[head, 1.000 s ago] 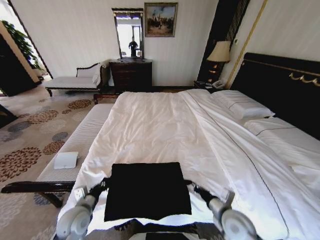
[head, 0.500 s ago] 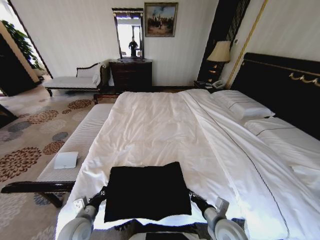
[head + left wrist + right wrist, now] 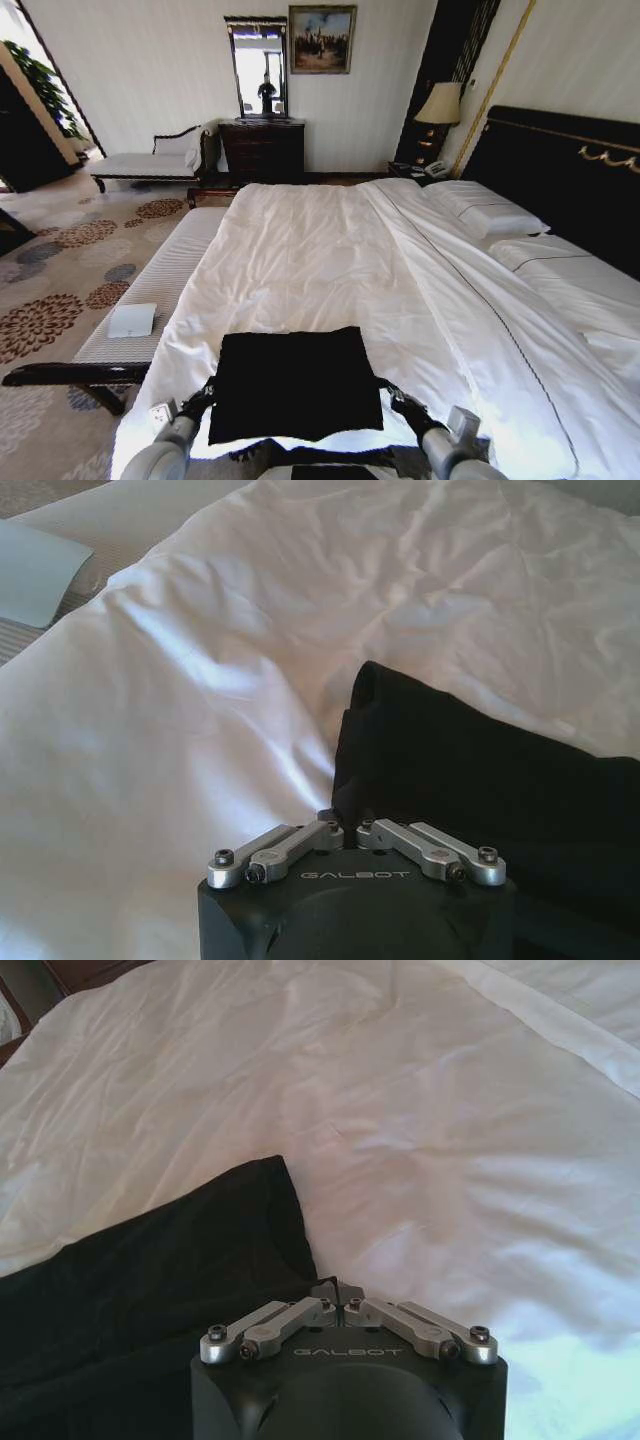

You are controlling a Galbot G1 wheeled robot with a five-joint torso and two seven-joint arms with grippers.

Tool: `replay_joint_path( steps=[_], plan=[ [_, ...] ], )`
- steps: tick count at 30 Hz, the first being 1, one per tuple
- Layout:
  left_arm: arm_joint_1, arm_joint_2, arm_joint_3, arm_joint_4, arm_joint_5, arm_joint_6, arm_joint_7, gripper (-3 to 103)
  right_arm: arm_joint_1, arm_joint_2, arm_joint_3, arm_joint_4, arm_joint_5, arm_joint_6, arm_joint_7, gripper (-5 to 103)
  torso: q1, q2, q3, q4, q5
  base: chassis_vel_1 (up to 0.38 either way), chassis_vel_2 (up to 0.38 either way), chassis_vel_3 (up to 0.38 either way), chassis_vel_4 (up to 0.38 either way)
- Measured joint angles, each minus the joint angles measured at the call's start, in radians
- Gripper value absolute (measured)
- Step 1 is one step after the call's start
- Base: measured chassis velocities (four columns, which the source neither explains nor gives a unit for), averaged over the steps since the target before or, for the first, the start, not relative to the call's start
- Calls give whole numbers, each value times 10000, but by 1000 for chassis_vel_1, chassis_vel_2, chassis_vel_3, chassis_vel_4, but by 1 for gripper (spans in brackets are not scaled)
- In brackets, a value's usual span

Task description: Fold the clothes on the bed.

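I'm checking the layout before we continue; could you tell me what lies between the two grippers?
In the head view, the folded black T-shirt spans the stretch between the left gripper and right gripper.

Black wrist housings lettered "GALBOT" in grey. Silver linkage bars with dark screws on left gripper [image 3: 342, 823] and right gripper [image 3: 338, 1291]. Grey rounded forearm shells, black fingers.

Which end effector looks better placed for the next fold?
Neither clearly: left end effector and right end effector sit shut at opposite side edges of the folded black T-shirt on the bed.
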Motion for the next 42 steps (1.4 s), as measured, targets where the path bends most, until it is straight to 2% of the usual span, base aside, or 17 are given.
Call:
replay_joint_path(
  steps=[15, 17, 21, 22, 24, 25, 27, 29, 30, 31, 32, 33, 35, 37, 38, 41, 42],
  plan=[
    [490, 27, 86, -541, 116, 283, -7, -1, 602, 94, -556, -722, -95, 23, 221, 0, -1, 1, 0, 1, 0, 0, 0, 0, 0],
    [508, 19, 85, -541, 184, 328, -65, 3, 625, 94, -617, -733, -109, 31, 274, -3, -1, 0, 0, 0, 0, 0, 0, 0, 0],
    [725, 35, 80, -807, 1165, 676, -329, 16, 793, 53, -739, -612, -139, 101, 709, 19, 0, 0, 1, 1, 0, 0, 0, 0, 0],
    [725, 35, 80, -807, 1165, 676, -329, 16, 793, 53, -739, -612, -139, 101, 709, 19, 0, 0, 1, 1, 0, 0, 0, 0, 0],
    [851, 45, 93, -1118, 1627, 725, -566, 26, 883, 15, -714, -421, -115, 167, 1014, 24, 0, 0, 1, 1, -1, 0, 0, 0, 0],
    [915, 45, 69, -1339, 1824, 646, -644, 32, 951, -16, -650, -301, -53, 183, 1181, 29, 0, 1, 1, 1, 0, 0, 0, 0, 0],
    [950, 43, 18, -1536, 1967, 421, -667, 32, 1027, -47, -572, -203, 35, 184, 1322, 35, -1, 1, 0, 1, 0, 0, 0, 0, 0],
    [824, -5, -110, -1677, 2021, -213, -655, 43, 1247, -108, -422, -92, 247, 184, 1520, 45, -1, 1, 1, 3, 1, 0, 0, 0, 0],
    [531, -85, -225, -1617, 1735, -526, -425, 48, 1418, -125, -355, -92, 353, 181, 1592, 51, -1, 1, 0, 4, 4, 0, 0, 0, 0],
    [184, -180, -311, -1428, 1341, -665, -133, 54, 1571, -127, -336, -116, 429, 178, 1635, 51, -1, 1, 0, 4, 3, 0, 0, 0, 0],
    [-265, -298, -367, -1141, 890, -689, 73, 54, 1767, -123, -338, -198, 512, 170, 1692, 56, -1, 0, 1, 4, 2, 0, 0, 0, 0],
    [-265, -298, -367, -1141, 890, -689, 73, 54, 1767, -123, -338, -198, 512, 170, 1692, 56, -1, 0, 1, 4, 2, 0, 0, 0, 0],
    [-1569, -600, -215, -181, -45, -534, 143, 64, 2186, -57, -453, -382, 586, 149, 1782, 67, 0, 0, 2, 1, -1, 0, 0, 0, 0],
    [-2318, -791, 35, 470, -242, -376, 100, 76, 2448, 28, -565, -511, 578, 139, 1807, 73, 2, -1, 3, -1, -4, 0, 0, 0, 0],
    [-2318, -791, 35, 470, -242, -376, 100, 76, 2448, 28, -565, -511, 578, 139, 1807, 73, 2, -1, 3, -1, -4, 0, 0, 0, 0],
    [-3278, -1196, 327, 1462, -261, -173, 89, 86, 3184, 171, -1045, -791, 568, 94, 1828, 89, 2, -1, 3, -4, -3, 0, 0, 0, 0],
    [-3403, -1329, 305, 1629, -269, -143, 91, 92, 3516, 177, -1269, -913, 579, 51, 1841, 89, 2, 0, 3, -2, 0, 0, 0, 0, 0]
  ],
)
